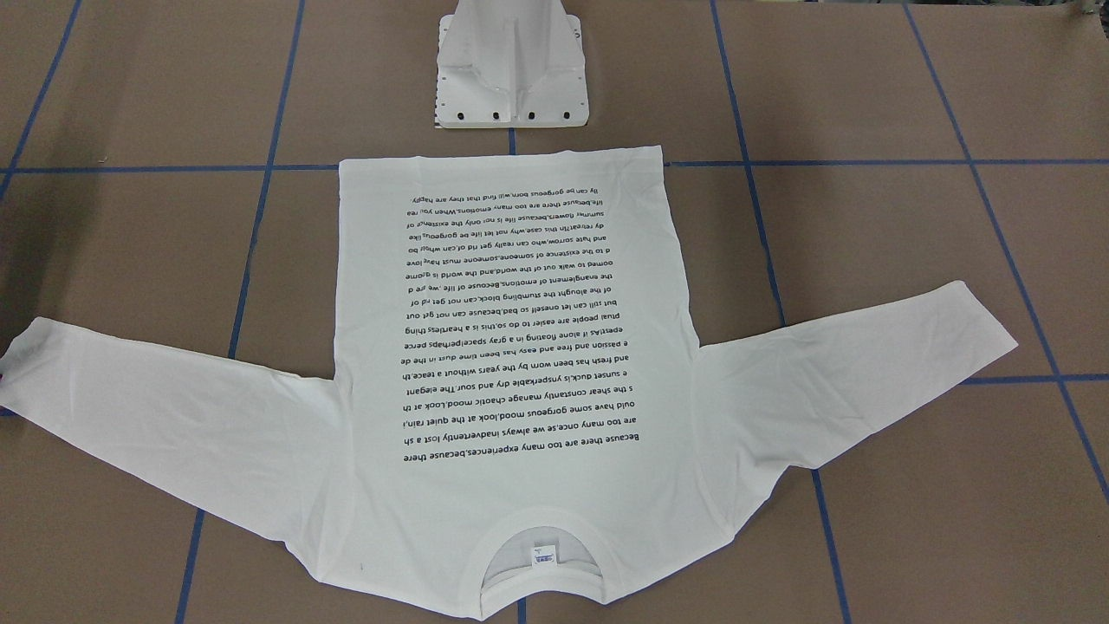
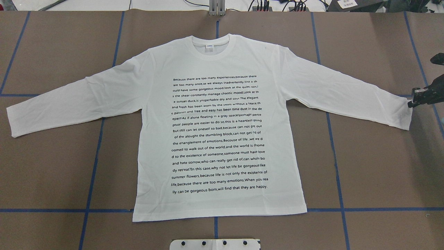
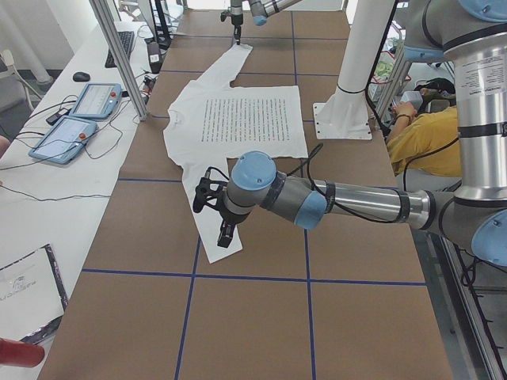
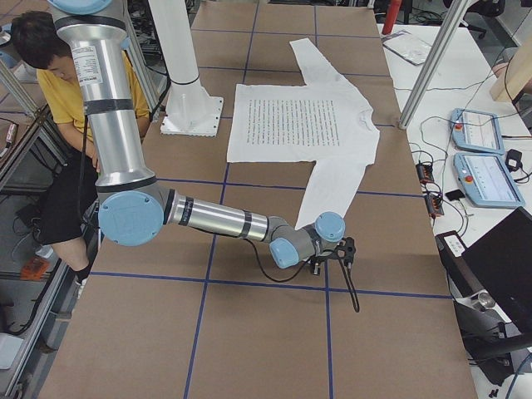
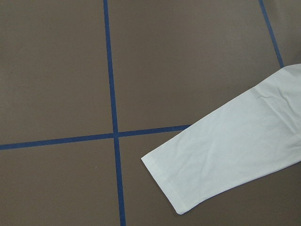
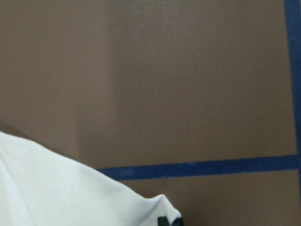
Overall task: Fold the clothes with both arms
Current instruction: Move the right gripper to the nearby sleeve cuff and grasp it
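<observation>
The white long-sleeved T-shirt (image 2: 218, 132) lies flat, print side up, with both sleeves spread and its collar (image 2: 215, 47) towards the far edge. My right gripper (image 2: 412, 102) is low at the right sleeve's cuff (image 2: 404, 114). In the right wrist view the cloth (image 6: 70, 188) peaks up against a black fingertip (image 6: 164, 221), so the gripper looks shut on the cuff corner. My left gripper (image 3: 225, 236) hovers above the left sleeve's cuff (image 5: 164, 183). It shows only in the exterior left view, so I cannot tell whether it is open or shut.
The white pedestal base (image 1: 511, 87) stands just in front of the shirt's hem. Blue tape lines (image 2: 93, 166) grid the brown table. Two teach pendants (image 3: 79, 119) and cables lie on the side bench. A seated person in yellow (image 4: 50, 83) is behind the robot.
</observation>
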Robot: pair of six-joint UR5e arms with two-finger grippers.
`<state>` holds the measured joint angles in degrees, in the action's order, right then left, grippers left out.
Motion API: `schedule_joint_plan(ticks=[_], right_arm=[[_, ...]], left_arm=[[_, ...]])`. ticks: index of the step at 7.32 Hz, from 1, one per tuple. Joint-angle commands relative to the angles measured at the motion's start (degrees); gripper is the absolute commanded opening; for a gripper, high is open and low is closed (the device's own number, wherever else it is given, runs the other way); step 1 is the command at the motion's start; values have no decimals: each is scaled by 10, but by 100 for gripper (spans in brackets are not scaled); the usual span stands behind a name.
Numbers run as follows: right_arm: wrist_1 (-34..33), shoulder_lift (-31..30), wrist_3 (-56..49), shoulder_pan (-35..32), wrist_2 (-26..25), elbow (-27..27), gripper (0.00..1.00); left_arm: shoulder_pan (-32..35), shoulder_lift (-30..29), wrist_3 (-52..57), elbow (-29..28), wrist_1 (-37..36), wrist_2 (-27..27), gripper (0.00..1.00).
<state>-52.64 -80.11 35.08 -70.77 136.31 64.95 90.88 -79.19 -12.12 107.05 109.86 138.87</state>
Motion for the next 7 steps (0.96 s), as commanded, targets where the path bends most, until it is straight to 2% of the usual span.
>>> schedule_joint_plan(ticks=[1,4,6,7], right_arm=[[-2,0,0,-2,9,11,0],[-4,-6,37,-8,48,78,0],[-4,3,187,4,53,152,0],[-4,19,267,32,51,179,0]], left_arm=[[0,0,0,0,0,0,100],[0,0,0,5,0,0,100],[0,0,0,6,0,0,100],[0,0,0,5,0,0,100]])
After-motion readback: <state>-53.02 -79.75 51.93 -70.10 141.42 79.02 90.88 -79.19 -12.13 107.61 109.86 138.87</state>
